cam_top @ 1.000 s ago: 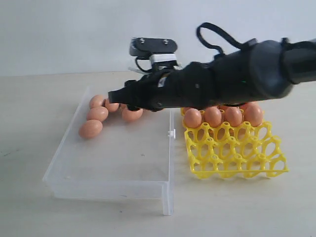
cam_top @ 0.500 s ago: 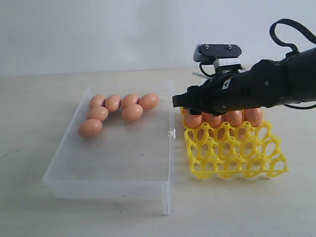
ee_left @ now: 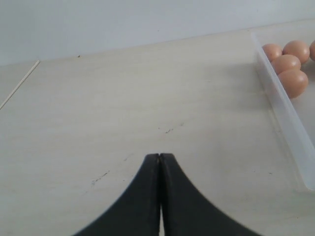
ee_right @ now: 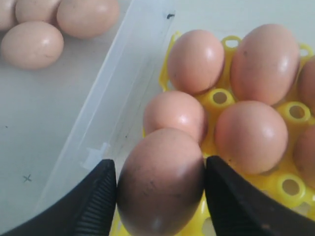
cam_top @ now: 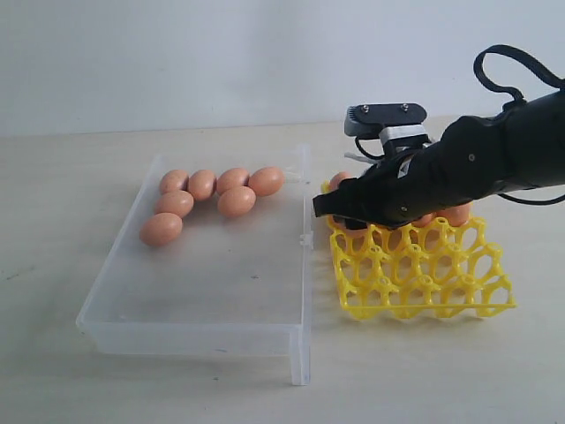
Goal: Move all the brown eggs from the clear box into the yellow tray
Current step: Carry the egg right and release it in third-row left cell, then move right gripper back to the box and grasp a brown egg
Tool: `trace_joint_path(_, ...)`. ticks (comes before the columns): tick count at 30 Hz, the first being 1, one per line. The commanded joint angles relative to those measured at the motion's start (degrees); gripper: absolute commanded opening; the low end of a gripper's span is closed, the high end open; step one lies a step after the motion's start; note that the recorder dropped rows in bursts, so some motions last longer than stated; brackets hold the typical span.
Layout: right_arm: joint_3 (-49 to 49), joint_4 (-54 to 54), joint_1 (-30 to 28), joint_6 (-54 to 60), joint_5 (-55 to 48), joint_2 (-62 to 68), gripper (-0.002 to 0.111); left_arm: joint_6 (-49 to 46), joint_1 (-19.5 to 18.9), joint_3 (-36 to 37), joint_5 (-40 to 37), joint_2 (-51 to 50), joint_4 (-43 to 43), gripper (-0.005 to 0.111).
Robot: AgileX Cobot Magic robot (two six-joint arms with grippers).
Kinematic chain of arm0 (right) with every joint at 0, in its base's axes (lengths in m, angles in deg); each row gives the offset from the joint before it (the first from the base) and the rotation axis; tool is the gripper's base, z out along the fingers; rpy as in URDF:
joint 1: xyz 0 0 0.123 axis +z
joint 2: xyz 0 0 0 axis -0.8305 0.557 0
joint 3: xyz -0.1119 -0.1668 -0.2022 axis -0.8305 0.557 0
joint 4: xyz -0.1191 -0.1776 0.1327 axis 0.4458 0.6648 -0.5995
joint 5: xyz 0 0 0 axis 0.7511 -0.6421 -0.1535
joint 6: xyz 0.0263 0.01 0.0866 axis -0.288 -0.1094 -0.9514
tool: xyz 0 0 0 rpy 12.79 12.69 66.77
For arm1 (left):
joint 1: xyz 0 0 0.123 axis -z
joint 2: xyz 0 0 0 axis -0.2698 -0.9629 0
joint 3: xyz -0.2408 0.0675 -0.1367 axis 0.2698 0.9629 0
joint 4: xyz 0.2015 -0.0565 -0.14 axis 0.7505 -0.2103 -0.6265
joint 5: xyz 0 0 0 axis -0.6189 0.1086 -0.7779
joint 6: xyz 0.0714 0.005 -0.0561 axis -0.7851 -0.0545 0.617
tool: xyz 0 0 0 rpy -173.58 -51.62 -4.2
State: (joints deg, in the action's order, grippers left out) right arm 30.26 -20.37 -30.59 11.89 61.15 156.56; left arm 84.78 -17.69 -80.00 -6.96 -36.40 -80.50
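— Pale table (cam_top: 53, 353), plain white wall (cam_top: 177, 62) behind it. That's the whole room from here.

— What has changed?

— A second ago the right arm (cam_top: 494, 159) stretched over the far end of the clear box (cam_top: 194, 337). Now it has swung across and dropped low over the yellow tray (cam_top: 424, 296).

— Is it carrying anything?

— Yes. The right gripper (cam_top: 328, 209) is spread wide around one brown egg (ee_right: 160, 182), clasped on both sides, above the tray's edge cups next to the box wall. I can't tell whether the egg touches the tray.

— And the rest?

— Seven brown eggs (cam_top: 237, 201) lie clustered at the box's far end, just as they did half a second back. Others sit in the tray's far rows, partly behind the arm.

— What about the other arm?

— The left gripper (ee_left: 160, 162) is pinched closed on nothing, over bare table just beside the box.
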Motion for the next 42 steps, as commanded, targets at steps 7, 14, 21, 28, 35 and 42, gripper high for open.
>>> trace_joint_path(7, 0.3, 1.9, -0.2, 0.1, -2.2, -0.2, 0.0, 0.3, 0.3, -0.2, 0.5, 0.0, -0.1, 0.0)
trace_joint_path(14, 0.3, 2.5, -0.2, 0.1, -1.0, 0.8, 0.011, 0.3, 0.3, -0.2, 0.5, 0.0, -0.1, 0.0)
trace_joint_path(21, 0.3, 2.5, -0.2, -0.3, -1.5, -0.2, 0.061, 0.3, 0.3, -0.2, 0.5, 0.0, -0.1, 0.0)
trace_joint_path(28, 0.1, 1.8, -0.2, -0.5, -2.1, -3.4, 0.061, 0.3, 0.3, -0.2, 0.5, 0.0, -0.1, 0.0)
trace_joint_path(35, -7.5, 1.8, 2.2, 1.0, -9.6, -5.1, 0.031, 0.3, 0.3, -0.2, 0.5, 0.0, -0.1, 0.0)
trace_joint_path(42, -23.2, 1.8, 7.7, 8.9, -22.4, 1.9, 0.0, 0.3, 0.3, -0.2, 0.5, 0.0, -0.1, 0.0)
